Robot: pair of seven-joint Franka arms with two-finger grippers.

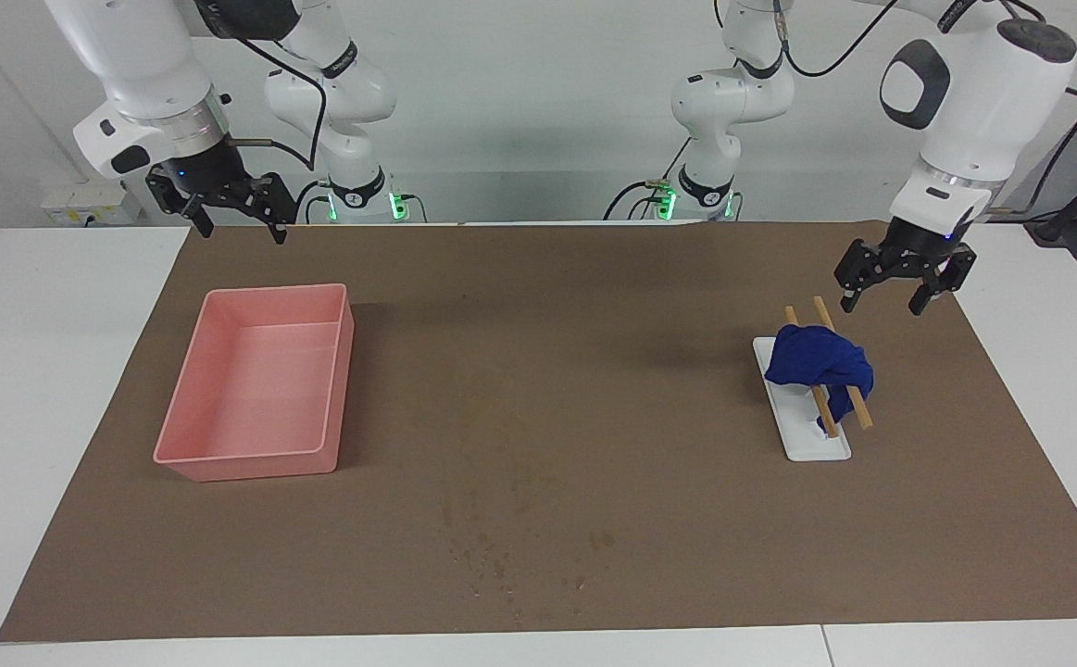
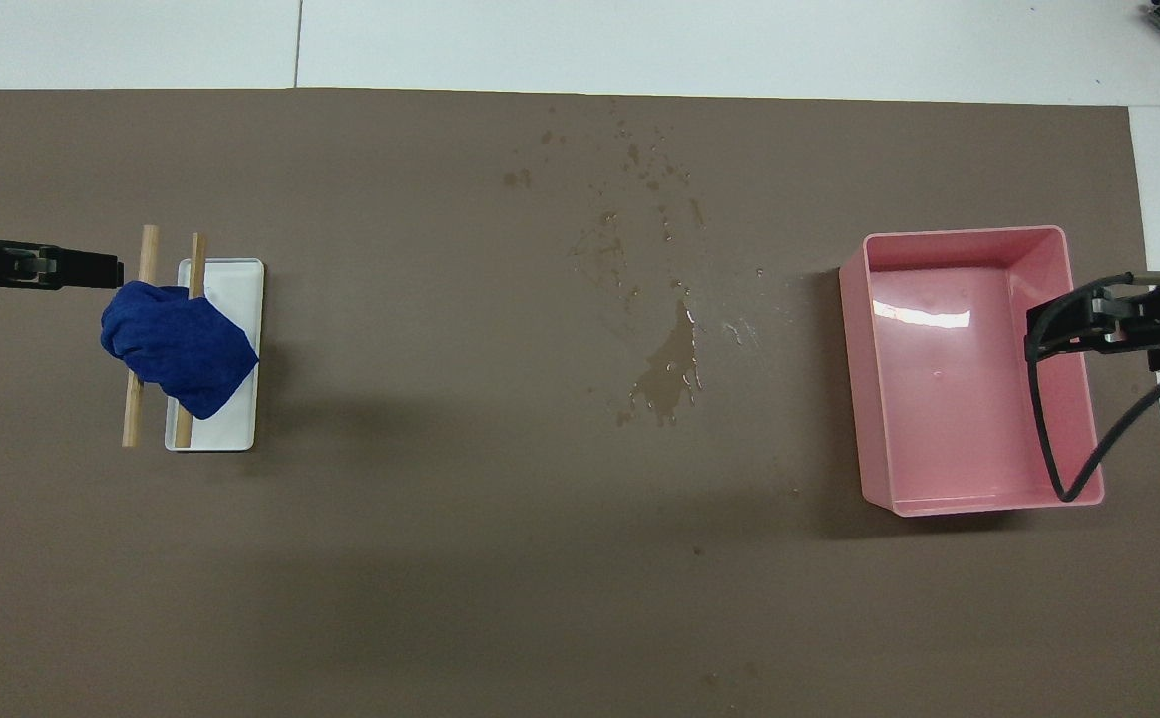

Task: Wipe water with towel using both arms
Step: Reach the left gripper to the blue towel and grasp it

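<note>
The deep-blue towel [image 1: 816, 363] lies bunched over two wooden rods [image 1: 860, 410] on a small white tray [image 1: 820, 447]; in the overhead view the towel [image 2: 176, 349] covers the rods' middle. My left gripper [image 1: 881, 307] is open and empty. It hangs over the mat just beside the towel, toward the left arm's end of the table, and also shows in the overhead view [image 2: 109, 269]. A water puddle [image 2: 667, 377] with scattered drops [image 1: 492, 559] lies mid-mat. My right gripper [image 1: 238, 232] is open and empty, and the right arm waits, its gripper [image 2: 1036, 337] raised over the pink tray's edge.
A pink tray [image 1: 251, 461] stands toward the right arm's end of the table, its rim [image 2: 959, 232] bare inside. A brown mat [image 1: 594, 306] covers most of the white table.
</note>
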